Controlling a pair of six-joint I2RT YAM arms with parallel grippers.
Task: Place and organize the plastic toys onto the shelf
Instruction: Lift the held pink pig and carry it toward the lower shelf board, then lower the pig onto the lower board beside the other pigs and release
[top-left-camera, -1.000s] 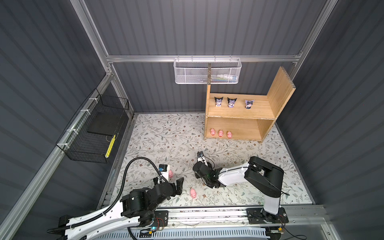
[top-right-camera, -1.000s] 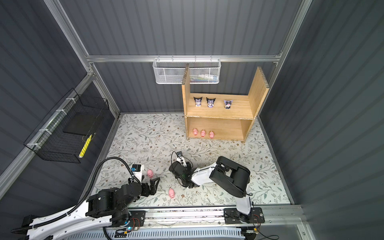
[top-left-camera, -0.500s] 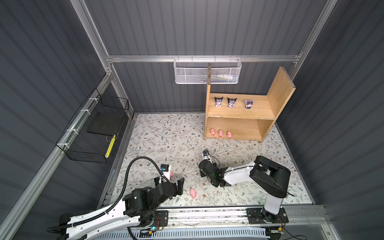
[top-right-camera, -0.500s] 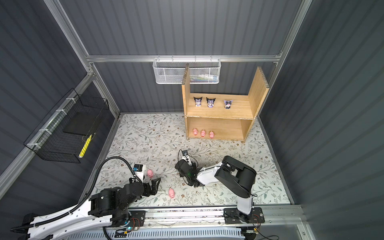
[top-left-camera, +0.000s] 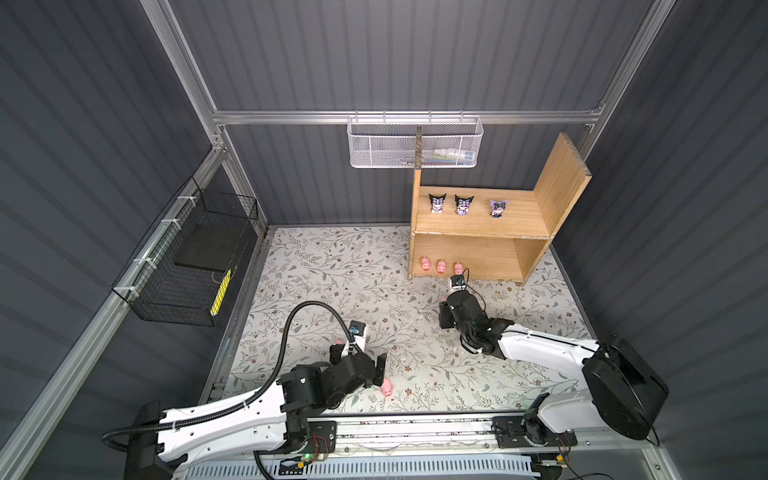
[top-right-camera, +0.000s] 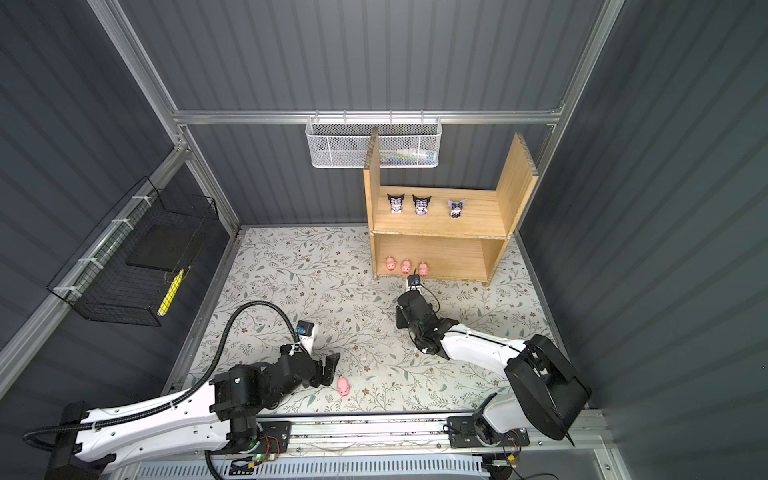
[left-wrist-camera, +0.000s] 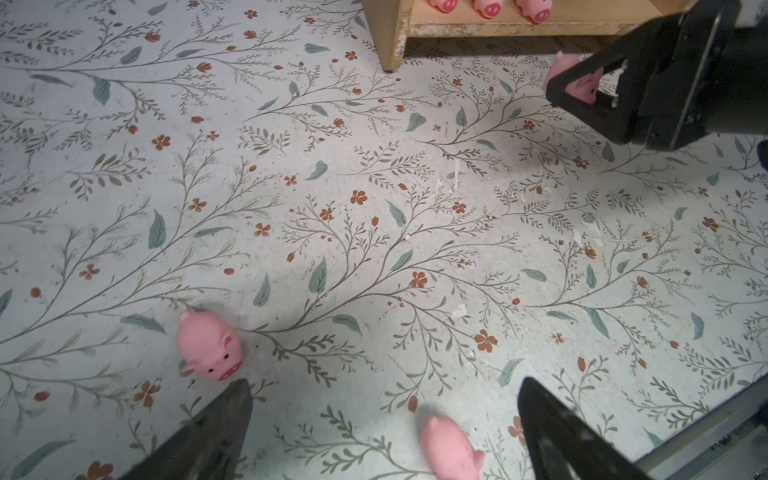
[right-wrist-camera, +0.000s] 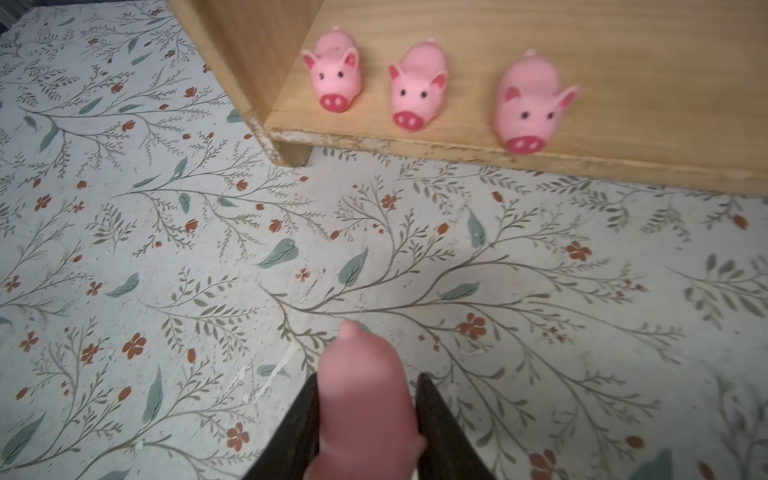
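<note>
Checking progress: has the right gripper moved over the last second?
Yes. The right gripper, shut on a pink pig, has moved closer to the shelf.

Both top views look steeply down from high above the 6 o'clock edge of the counter (top-left-camera: 332, 266). They are far enough back to take in the whole enclosure. The shelf (top-left-camera: 519, 216) stands toward 1 o'clock in both top views, barely shifted between them, so they share nearly the entire scene.

The left wrist camera rides low over the counter near 7 o'clock and faces about 1 o'clock. It looks past the left fingers (left-wrist-camera: 208, 436) to the shelf's foot and the right fingers (left-wrist-camera: 594, 114).

The right wrist camera sits much nearer the shelf, facing 12 o'clock, close behind a held pig (right-wrist-camera: 365, 395).

All four views share the three pigs (right-wrist-camera: 415, 87) on the lower level.
</note>
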